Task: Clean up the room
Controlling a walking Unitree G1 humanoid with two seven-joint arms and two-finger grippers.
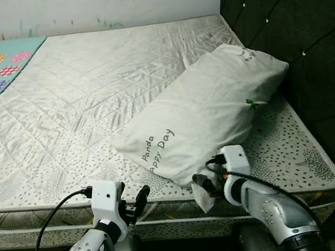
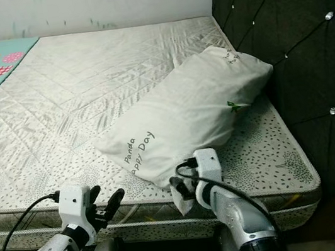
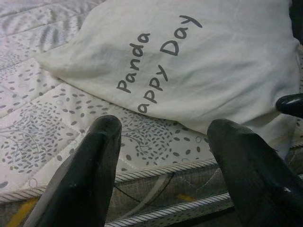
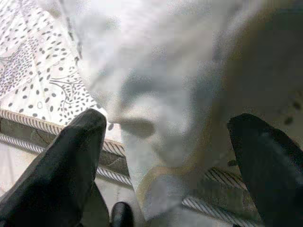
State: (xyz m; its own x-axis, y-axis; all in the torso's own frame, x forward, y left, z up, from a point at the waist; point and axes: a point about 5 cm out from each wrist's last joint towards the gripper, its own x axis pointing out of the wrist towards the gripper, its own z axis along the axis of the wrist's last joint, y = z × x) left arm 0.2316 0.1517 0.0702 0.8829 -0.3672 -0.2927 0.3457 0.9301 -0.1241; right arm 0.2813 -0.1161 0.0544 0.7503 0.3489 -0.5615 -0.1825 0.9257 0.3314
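The white rectangular "Panda Happy Day" pillow [image 1: 206,110] lies diagonally on the quilted grey mattress [image 1: 74,102], long axis running from the near edge toward the black tufted headboard [image 1: 304,21]. The right gripper [image 4: 165,156], fingers spread, straddles its overhanging corner; the left gripper [image 3: 163,156] hangs released at the mattress edge.

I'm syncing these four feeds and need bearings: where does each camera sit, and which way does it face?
Left eye, on the head: looks forward and down at the bed and pillow; both silver arms show.
Right eye: same scene.
Left wrist: looks along the open left tool at the pillow's lettering.
Right wrist: looks along the open right tool, straddling the pillow's overhanging corner.
All share the pillow.
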